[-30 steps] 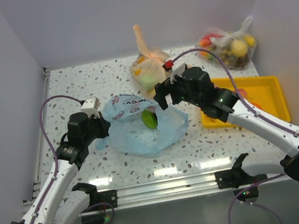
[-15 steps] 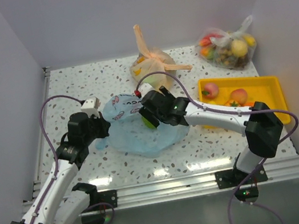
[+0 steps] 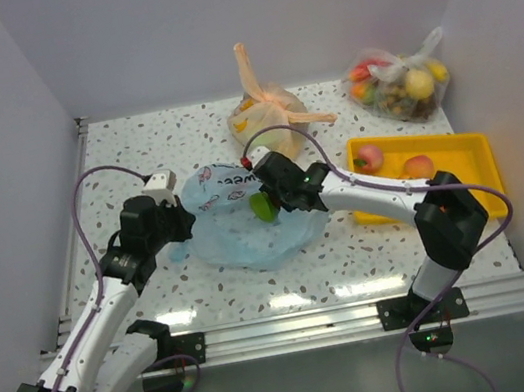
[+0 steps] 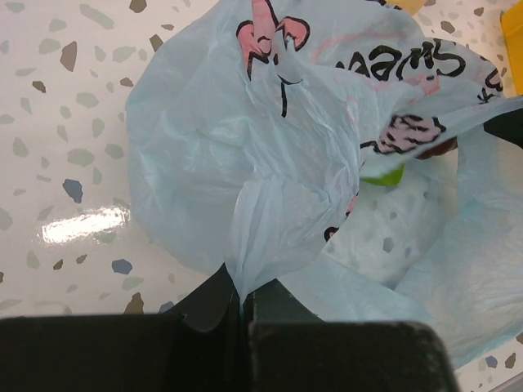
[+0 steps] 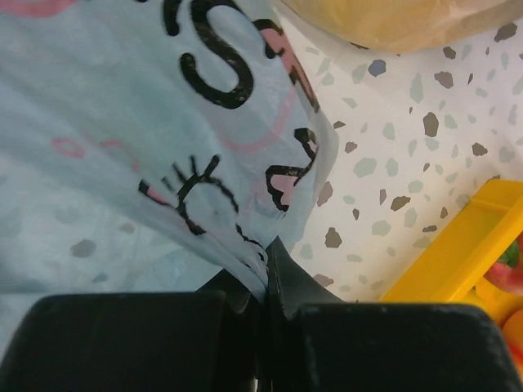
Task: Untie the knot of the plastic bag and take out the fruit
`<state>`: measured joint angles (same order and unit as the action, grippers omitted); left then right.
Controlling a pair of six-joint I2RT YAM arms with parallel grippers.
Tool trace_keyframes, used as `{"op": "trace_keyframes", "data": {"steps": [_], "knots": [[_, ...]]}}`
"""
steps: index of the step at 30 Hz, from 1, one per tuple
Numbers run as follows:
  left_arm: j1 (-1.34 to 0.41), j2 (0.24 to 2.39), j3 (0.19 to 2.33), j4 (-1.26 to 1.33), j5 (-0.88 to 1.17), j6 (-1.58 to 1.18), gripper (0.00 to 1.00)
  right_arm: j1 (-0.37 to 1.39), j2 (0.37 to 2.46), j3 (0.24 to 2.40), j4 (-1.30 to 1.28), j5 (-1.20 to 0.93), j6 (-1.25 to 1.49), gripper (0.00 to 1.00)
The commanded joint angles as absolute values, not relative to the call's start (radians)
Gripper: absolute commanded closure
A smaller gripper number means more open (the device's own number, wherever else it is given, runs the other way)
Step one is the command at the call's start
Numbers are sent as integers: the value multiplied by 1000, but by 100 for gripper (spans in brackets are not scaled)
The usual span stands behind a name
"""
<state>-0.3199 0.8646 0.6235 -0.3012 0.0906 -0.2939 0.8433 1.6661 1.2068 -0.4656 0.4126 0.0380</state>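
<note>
The light blue plastic bag (image 3: pixel 239 236) is held up by its edge in the middle of the table, its mouth spread open, and no knot shows. A green fruit (image 3: pixel 264 207) lies inside it, and the left wrist view shows this green fruit (image 4: pixel 384 175) under a printed fold. My left gripper (image 3: pixel 184 224) is shut on the bag's left edge; up close the left gripper (image 4: pixel 243 287) pinches a gathered pleat of the bag (image 4: pixel 270 163). My right gripper (image 3: pixel 267 193) is shut on the bag's upper right edge, and in its own view the right gripper (image 5: pixel 268 251) clamps the printed plastic of the bag (image 5: pixel 147 147).
A yellow tray (image 3: pixel 462 148) to the right holds two pink peaches (image 3: pixel 369 157). An orange bag (image 3: pixel 268 114) of fruit stands behind the blue one. A clear bag (image 3: pixel 400 85) of fruit sits at the back right. The tray's corner (image 5: pixel 458 253) is close to my right fingers.
My right gripper came down to the bag's upper right edge and shut on the plastic. The left gripper kept its hold and place.
</note>
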Motion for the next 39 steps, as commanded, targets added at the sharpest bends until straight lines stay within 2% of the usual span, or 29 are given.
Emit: {"op": "trace_keyframes", "data": {"steps": [1, 7, 14, 23, 27, 30, 33, 34, 37, 38, 39], "knots": [[-310, 877, 621, -275, 92, -276, 100, 919, 1563, 1333, -517, 301, -51, 100], [-308, 882, 623, -275, 91, -278, 100, 1135, 1500, 1453, -554, 351, -130, 100], [-310, 888, 621, -281, 92, -278, 100, 1135, 1491, 1367, -500, 460, -107, 100], [-310, 871, 621, -279, 80, -281, 100, 940, 1476, 1155, -431, 423, 38, 100], [-310, 867, 620, -275, 83, -281, 100, 850, 1503, 1069, -416, 423, 78, 91], [-308, 868, 620, -273, 97, -281, 100, 798, 1540, 1028, -376, 420, 104, 87], [-308, 862, 618, -270, 106, -279, 100, 765, 1572, 1048, -411, 419, 117, 73], [-308, 862, 617, -268, 107, -281, 100, 767, 1568, 1077, -425, 388, 118, 57], [-310, 857, 617, -265, 109, -279, 100, 791, 1496, 1133, -469, 339, 127, 36], [-310, 857, 617, -262, 109, -279, 100, 805, 1474, 1152, -480, 336, 129, 24], [-308, 859, 618, -262, 109, -279, 100, 819, 1430, 1172, -504, 336, 127, 21]]}}
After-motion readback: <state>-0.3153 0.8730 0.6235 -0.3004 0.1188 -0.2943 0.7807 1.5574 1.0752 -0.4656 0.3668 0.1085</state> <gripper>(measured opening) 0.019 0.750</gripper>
